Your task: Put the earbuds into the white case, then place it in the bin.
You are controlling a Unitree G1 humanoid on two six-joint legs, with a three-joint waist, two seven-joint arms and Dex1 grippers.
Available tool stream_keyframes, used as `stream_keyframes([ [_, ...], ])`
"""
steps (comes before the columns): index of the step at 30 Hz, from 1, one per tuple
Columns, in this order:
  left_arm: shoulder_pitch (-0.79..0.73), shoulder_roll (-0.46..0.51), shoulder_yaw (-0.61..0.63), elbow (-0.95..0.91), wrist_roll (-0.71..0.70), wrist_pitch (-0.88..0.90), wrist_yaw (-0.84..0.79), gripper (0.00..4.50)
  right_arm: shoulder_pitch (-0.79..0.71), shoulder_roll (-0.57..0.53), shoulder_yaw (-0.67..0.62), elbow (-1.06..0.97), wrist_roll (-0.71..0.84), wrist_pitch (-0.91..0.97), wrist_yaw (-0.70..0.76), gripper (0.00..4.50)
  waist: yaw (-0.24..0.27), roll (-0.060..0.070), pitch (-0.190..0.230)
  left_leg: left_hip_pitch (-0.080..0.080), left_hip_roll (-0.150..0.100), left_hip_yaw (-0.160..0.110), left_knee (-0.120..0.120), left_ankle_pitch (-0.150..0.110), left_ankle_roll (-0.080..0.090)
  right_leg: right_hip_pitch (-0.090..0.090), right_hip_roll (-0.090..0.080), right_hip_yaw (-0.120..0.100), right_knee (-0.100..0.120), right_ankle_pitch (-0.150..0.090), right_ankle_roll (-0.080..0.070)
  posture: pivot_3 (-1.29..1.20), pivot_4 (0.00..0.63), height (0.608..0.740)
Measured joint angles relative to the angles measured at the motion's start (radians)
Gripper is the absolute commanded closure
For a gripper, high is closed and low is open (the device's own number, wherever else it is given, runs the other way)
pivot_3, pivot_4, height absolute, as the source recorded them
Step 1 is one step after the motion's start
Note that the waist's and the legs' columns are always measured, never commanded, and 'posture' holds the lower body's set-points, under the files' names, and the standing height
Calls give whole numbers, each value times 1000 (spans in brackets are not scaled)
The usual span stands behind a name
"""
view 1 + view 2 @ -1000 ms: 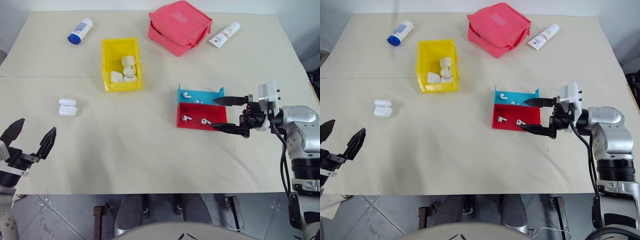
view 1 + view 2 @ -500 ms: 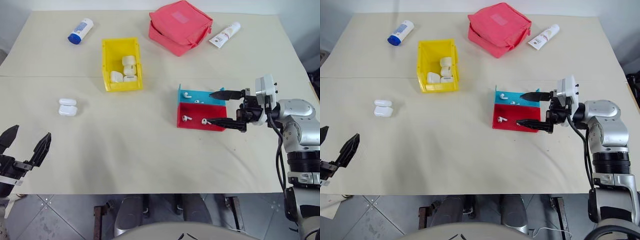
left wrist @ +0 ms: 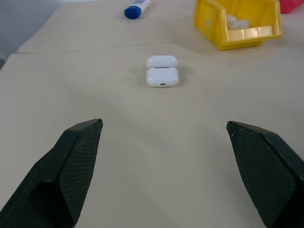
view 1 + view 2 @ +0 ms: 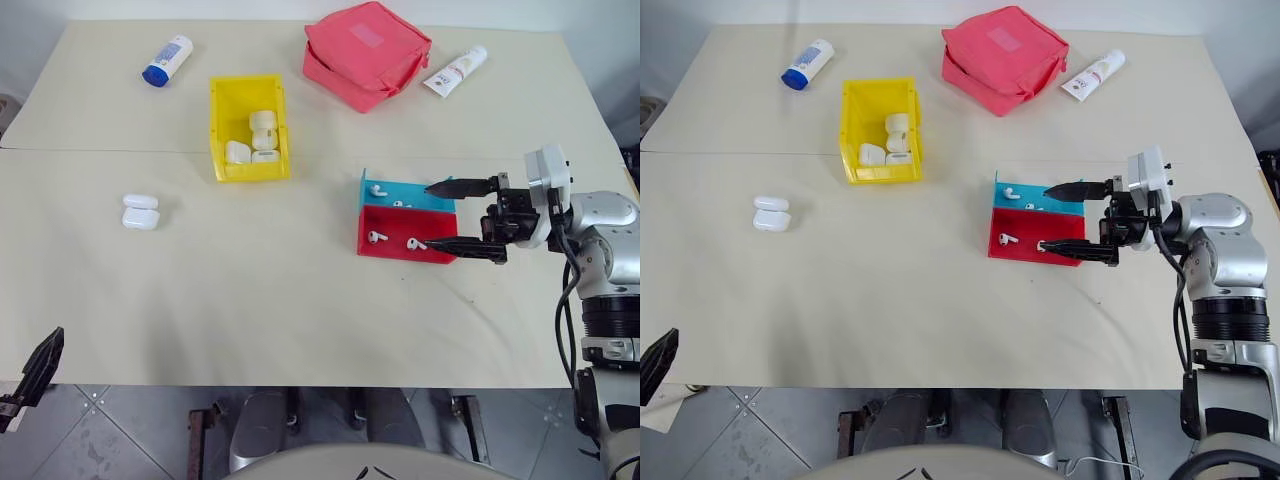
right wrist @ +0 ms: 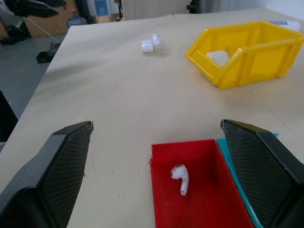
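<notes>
The white case [image 4: 140, 211] lies with its lid open on the left of the table, also seen in the left wrist view as the case [image 3: 162, 76]. Two earbuds [image 4: 376, 237] lie in the red tray [image 4: 395, 225] and two more in the blue tray [image 4: 415, 200]. My right gripper [image 4: 430, 215] is open, level, with its fingers over the trays' right side; one earbud [image 5: 180, 178] shows between them, untouched. My left gripper [image 3: 164, 123] is open and empty, low at the table's near left corner, far short of the case. The yellow bin [image 4: 219, 130] holds several white cases.
A red pouch [image 4: 367, 55], a white tube [image 4: 455, 70] and a blue-capped bottle [image 4: 167, 60] lie along the far edge. The bin stands behind and to the right of the open case. Bare tabletop separates the case from the trays.
My left gripper has drawn back from the table's near left part to below its front edge, still open. The right gripper stays open by the trays. The view shifted slightly.
</notes>
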Motion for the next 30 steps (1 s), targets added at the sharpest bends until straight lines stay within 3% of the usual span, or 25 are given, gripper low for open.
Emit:
stream_keyframes([
  [9, -5, 16, 6, 8, -6, 0, -12, 50, 12, -1, 0, 1, 4, -3, 0, 0, -4, 1, 0, 0, 0, 1, 0, 1, 6, 0, 0, 0, -1, 0, 0, 0, 150, 740],
  [15, -252, 144, -79, 85, 91, 41, 127, 50, -5, 4, 8, 2, 9, -3, 1, 0, 6, 3, 1, -1, 0, -1, 3, 2, 6, 1, 0, -1, 2, 1, -1, 0, 150, 740],
  [21, -474, 269, -200, 138, 143, 205, 268, 50, -2, 4, -5, -7, 45, -1, 0, 0, -6, 3, 1, -1, 0, 1, 3, 2, 7, 1, 2, -1, 7, 3, -1, 0, 150, 740],
  [30, -745, 387, -384, 349, 198, 434, 320, 50, 52, 16, -34, -77, 85, 6, -15, 0, -1, 2, 2, 0, -1, 4, 5, 4, 8, 0, 2, -4, 10, 3, 0, 0, 150, 740],
])
